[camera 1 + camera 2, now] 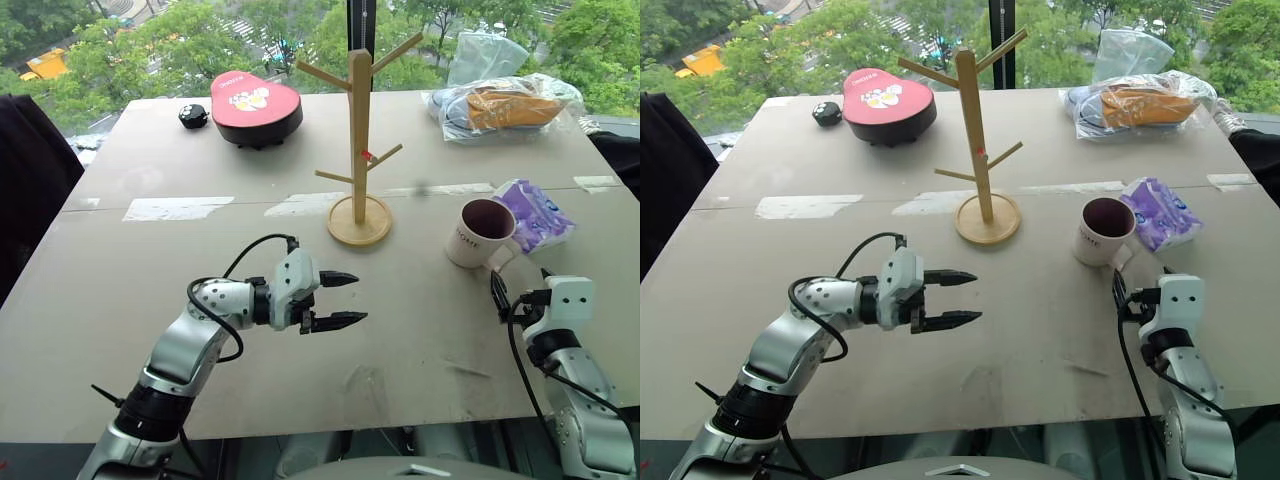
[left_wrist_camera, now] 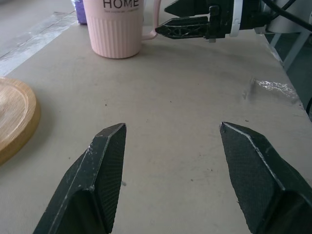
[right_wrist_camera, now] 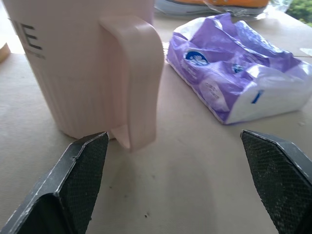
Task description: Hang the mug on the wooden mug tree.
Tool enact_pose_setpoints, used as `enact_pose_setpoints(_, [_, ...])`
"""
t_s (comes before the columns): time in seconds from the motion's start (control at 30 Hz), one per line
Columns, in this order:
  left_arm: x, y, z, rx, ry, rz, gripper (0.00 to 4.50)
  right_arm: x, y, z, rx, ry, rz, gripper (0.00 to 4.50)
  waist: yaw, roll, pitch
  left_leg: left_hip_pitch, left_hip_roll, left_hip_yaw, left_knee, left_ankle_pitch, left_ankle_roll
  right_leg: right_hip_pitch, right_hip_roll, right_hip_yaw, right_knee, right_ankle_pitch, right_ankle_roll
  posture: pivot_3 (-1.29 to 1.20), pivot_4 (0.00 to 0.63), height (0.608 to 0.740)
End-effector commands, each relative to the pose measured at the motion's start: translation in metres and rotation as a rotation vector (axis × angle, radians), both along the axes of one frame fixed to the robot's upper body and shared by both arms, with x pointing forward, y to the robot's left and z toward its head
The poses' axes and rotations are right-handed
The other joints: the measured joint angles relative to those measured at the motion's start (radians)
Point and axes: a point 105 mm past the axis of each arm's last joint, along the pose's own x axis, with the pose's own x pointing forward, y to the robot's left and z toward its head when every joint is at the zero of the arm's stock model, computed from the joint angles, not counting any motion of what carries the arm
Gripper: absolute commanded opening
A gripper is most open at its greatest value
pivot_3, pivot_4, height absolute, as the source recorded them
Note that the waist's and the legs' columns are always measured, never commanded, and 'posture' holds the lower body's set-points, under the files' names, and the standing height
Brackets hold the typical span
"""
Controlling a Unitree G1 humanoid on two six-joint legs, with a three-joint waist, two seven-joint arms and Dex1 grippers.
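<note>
From above, the mug [image 1: 481,233] stood upright just right of the wooden mug tree [image 1: 359,140], close to a purple tissue pack [image 1: 536,214]. The left gripper [image 1: 342,300] hovered spread and empty before the tree's base. The left wrist view showed ribbed, glossy ceramic: stiff, probably slippery, breakable. The right wrist view put the right gripper [image 3: 178,183], wide open, just short of the smooth looped handle [image 3: 138,78], likely the best hold.
</note>
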Motion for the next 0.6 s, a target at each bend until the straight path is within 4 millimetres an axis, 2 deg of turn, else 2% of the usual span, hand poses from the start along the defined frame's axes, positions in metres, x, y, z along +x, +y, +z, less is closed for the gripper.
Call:
enact_pose_setpoints(0.03, [-0.001, -0.008, 0.019, -0.020, -0.050, -0.057, 3.14, 0.004, -0.007, 0.013, -0.024, -0.071, -0.061, 4.39, -0.010, 0.000, 0.000, 0.000, 0.000, 0.000, 0.000, 0.000, 0.000, 0.000, 0.000, 0.000, 0.000, 0.000, 0.000, 0.00, 0.150, 0.740])
enact_pose_setpoints(0.17, [0.005, -0.011, 0.027, -0.037, -0.055, -0.044, 3.14, 0.012, -0.003, 0.010, -0.002, -0.087, -0.024, 4.39, -0.017, 0.000, 0.000, 0.000, 0.000, 0.000, 0.000, 0.000, 0.000, 0.000, 0.003, 0.000, 0.000, 0.000, 0.000, 0.00, 0.150, 0.740])
enact_pose_setpoints(0.33, [0.003, -0.010, 0.026, -0.026, -0.052, -0.027, 3.14, 0.024, 0.007, 0.009, 0.035, -0.098, 0.037, 4.39, -0.020, 0.000, 0.001, 0.000, 0.000, 0.000, 0.000, 0.000, 0.000, 0.000, 0.003, 0.001, 0.001, 0.000, 0.000, 0.00, 0.150, 0.740])
enact_pose_setpoints(0.53, [0.001, -0.009, 0.029, -0.030, -0.057, -0.002, 3.14, 0.037, 0.000, 0.010, 0.042, -0.117, 0.021, 4.39, -0.017, 0.000, 0.001, 0.000, 0.000, 0.001, 0.000, 0.000, 0.000, 0.000, 0.003, 0.001, 0.001, 0.000, 0.000, 0.00, 0.150, 0.740])
enact_pose_setpoints(0.6, [0.000, -0.009, 0.030, -0.032, -0.057, 0.009, 3.14, 0.041, 0.000, 0.008, 0.048, -0.116, 0.043, 3.90, -0.018, 0.000, 0.001, 0.000, 0.000, 0.001, 0.000, 0.000, 0.000, 0.000, 0.003, 0.001, 0.001, 0.000, 0.000, 0.00, 0.150, 0.740])
